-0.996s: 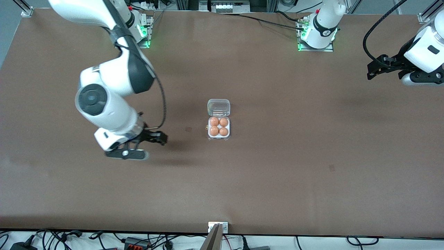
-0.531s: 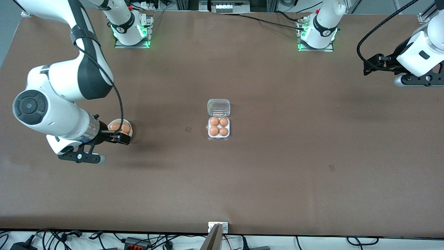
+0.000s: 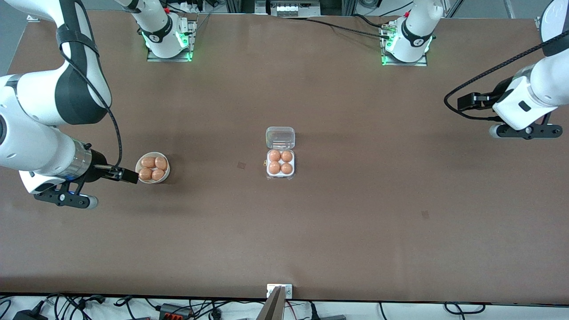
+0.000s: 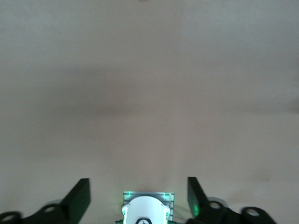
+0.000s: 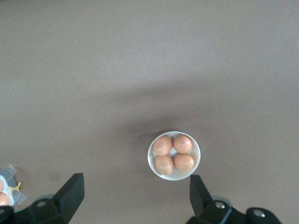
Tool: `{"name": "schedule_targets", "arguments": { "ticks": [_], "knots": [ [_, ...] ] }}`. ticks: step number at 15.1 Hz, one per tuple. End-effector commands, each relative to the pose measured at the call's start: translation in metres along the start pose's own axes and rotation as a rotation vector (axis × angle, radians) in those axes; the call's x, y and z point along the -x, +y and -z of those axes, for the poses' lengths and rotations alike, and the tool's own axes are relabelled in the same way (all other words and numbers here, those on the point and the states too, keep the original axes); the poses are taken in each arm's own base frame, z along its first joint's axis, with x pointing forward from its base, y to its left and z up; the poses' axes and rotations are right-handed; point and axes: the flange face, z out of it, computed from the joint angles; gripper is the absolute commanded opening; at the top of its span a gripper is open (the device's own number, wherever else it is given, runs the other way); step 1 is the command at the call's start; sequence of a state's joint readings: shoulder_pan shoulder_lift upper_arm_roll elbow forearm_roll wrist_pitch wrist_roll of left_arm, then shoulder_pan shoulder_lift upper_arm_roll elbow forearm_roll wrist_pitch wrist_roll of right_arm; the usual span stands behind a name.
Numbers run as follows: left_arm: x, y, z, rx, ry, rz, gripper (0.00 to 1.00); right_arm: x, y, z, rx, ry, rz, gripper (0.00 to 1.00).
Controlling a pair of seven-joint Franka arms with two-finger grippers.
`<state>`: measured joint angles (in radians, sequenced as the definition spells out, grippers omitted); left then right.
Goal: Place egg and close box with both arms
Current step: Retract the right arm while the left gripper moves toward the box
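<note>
The box [image 3: 280,175] sits mid-table with its clear lid [image 3: 280,137] open and lying flat beside the tray, toward the arm bases. Several orange-brown eggs [image 3: 280,162] fill its white tray. My right gripper [image 3: 128,177] is open and empty in the air beside a white bowl [image 3: 152,154] of eggs, at the right arm's end of the table. In the right wrist view the bowl [image 5: 175,176] lies ahead of the open right gripper [image 5: 135,196]. My left gripper [image 3: 463,102] is open and empty above the left arm's end of the table, well away from the box.
The bowl holds several more eggs [image 5: 173,152]. A corner of the box [image 5: 6,190] shows at the edge of the right wrist view. The left wrist view shows its open gripper [image 4: 138,198], bare tabletop and the left arm's base [image 4: 147,211].
The right arm has swung away from the box toward its own end of the table, uncovering the bowl of eggs. The left gripper has come down and a little toward the table's middle.
</note>
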<state>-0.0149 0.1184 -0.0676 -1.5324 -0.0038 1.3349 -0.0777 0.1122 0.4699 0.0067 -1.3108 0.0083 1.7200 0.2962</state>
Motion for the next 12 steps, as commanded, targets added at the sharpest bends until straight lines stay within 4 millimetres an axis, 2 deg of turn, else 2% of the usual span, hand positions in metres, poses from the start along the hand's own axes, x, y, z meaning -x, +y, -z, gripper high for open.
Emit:
{"name": "schedule_targets", "arguments": {
  "ticks": [1,2,3,4,5,7,9,10,12],
  "knots": [
    [0.021,0.029,0.001,0.033,-0.118,-0.052,0.29,0.002,0.032,0.035,-0.004,0.013,0.049,1.00],
    [0.026,0.038,-0.002,0.027,-0.149,-0.069,0.15,0.003,0.047,0.052,-0.016,0.037,0.056,1.00],
    [0.028,0.044,-0.003,0.024,-0.160,-0.082,0.08,0.002,0.063,0.058,-0.021,0.043,0.050,1.00],
    [0.028,0.049,-0.004,0.023,-0.162,-0.087,0.07,0.005,0.077,0.073,-0.025,0.063,0.046,1.00],
    [0.031,0.063,-0.005,0.014,-0.164,-0.091,0.07,0.007,0.088,0.081,-0.017,0.071,0.052,1.00],
    [0.037,0.100,-0.016,-0.010,-0.172,-0.094,0.06,0.011,0.098,0.086,-0.009,0.052,0.100,1.00],
    [0.036,0.142,-0.025,0.022,-0.118,-0.139,0.02,0.022,0.123,0.101,-0.008,0.044,0.112,1.00],
    [0.036,0.163,-0.031,0.041,-0.083,-0.147,0.02,0.027,0.126,0.101,-0.007,0.031,0.116,1.00],
    [0.046,0.218,-0.039,0.051,-0.011,-0.117,0.01,0.038,0.127,0.104,-0.005,0.029,0.114,1.00]
  ]
}}
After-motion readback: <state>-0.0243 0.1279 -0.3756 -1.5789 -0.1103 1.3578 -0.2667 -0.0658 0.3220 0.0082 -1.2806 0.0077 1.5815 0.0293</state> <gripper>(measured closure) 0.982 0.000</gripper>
